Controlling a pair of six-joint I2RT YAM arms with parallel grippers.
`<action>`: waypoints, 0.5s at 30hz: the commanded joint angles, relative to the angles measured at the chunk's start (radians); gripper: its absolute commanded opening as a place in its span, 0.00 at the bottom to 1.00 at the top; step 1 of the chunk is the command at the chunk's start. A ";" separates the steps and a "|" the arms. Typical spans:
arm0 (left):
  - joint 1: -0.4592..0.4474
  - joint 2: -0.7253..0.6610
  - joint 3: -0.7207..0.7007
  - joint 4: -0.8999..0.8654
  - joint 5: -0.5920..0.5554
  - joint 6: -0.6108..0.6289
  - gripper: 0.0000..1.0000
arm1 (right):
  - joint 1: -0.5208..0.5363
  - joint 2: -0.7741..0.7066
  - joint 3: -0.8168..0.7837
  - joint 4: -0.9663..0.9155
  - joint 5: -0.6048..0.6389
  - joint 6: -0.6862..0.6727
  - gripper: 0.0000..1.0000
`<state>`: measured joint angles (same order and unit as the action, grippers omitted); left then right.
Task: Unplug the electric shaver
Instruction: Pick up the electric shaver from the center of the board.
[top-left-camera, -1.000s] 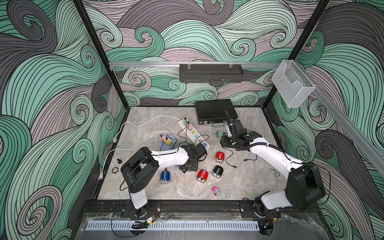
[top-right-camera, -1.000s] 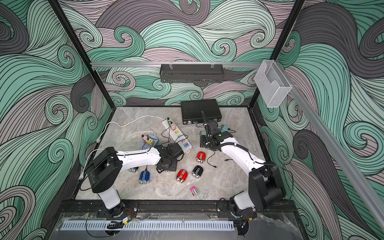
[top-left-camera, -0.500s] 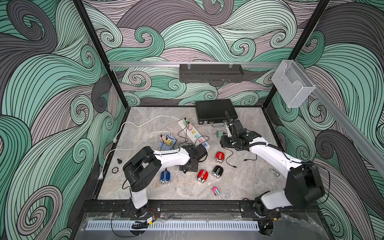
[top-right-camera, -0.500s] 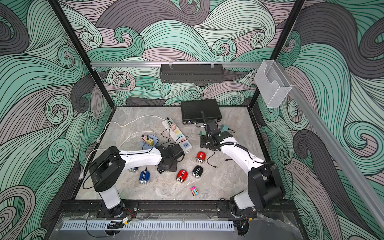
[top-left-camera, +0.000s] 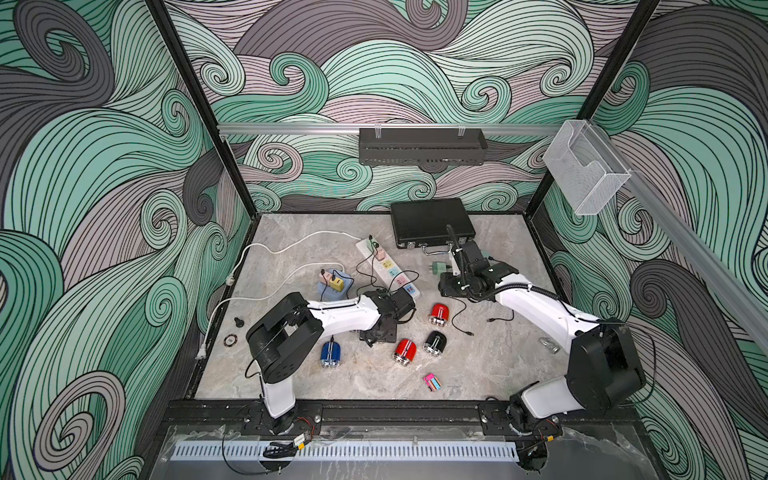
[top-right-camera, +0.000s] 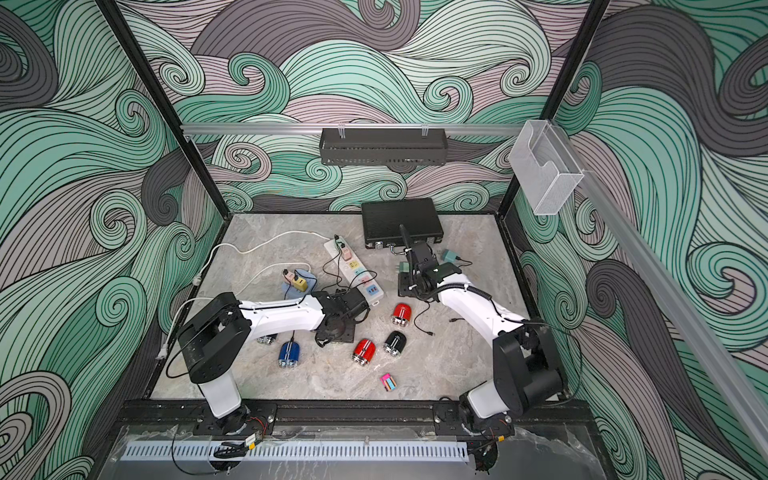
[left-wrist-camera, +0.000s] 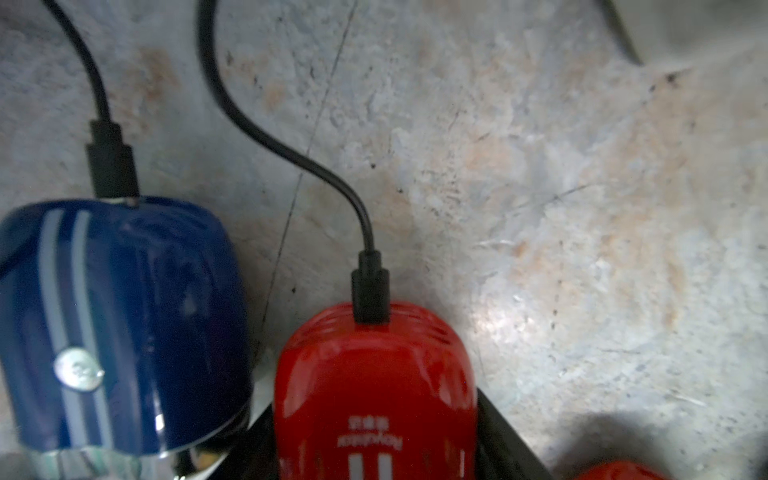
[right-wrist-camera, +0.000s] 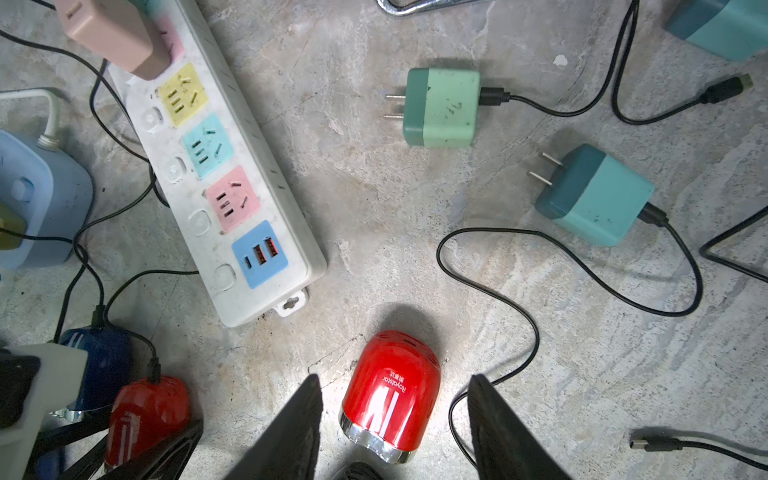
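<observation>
Here, the left gripper (left-wrist-camera: 374, 409), half closed, clamps a red shaver (left-wrist-camera: 374, 357), black cable (left-wrist-camera: 266, 137) plugged into its end, beside a blue shaver (left-wrist-camera: 116, 324). Farther back, the right gripper (right-wrist-camera: 395, 376) hangs open and empty over a second red shaver (right-wrist-camera: 390, 415).

Standing here, the two look like twins: the left arm (top-left-camera: 340, 316) and the right arm (top-left-camera: 536, 303) each have glossy white links set between bulky black joint housings (top-left-camera: 602, 365) (matte, rather boxy). A ribbed black cable (top-left-camera: 513, 286) lies along the right arm's white link, pinned by pale clips. Both wrists are black. The fingers (right-wrist-camera: 291, 432) are flat, black and tapering. Thin coloured wires (top-left-camera: 302, 437) trail beneath the left base.
</observation>
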<state>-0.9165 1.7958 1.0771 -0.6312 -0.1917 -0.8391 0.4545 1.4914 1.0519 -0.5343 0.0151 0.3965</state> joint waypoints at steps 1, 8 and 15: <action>0.008 0.041 -0.014 0.025 0.001 -0.009 0.58 | 0.009 0.010 -0.010 0.002 -0.002 0.001 0.57; 0.010 0.029 -0.023 0.027 -0.002 -0.002 0.42 | 0.010 0.004 -0.008 -0.001 0.000 0.002 0.57; 0.009 -0.017 -0.034 0.032 -0.009 0.080 0.15 | 0.048 -0.042 -0.020 0.039 -0.023 0.033 0.57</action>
<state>-0.9119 1.7897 1.0695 -0.6155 -0.1925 -0.8135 0.4747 1.4887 1.0500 -0.5266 0.0101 0.4046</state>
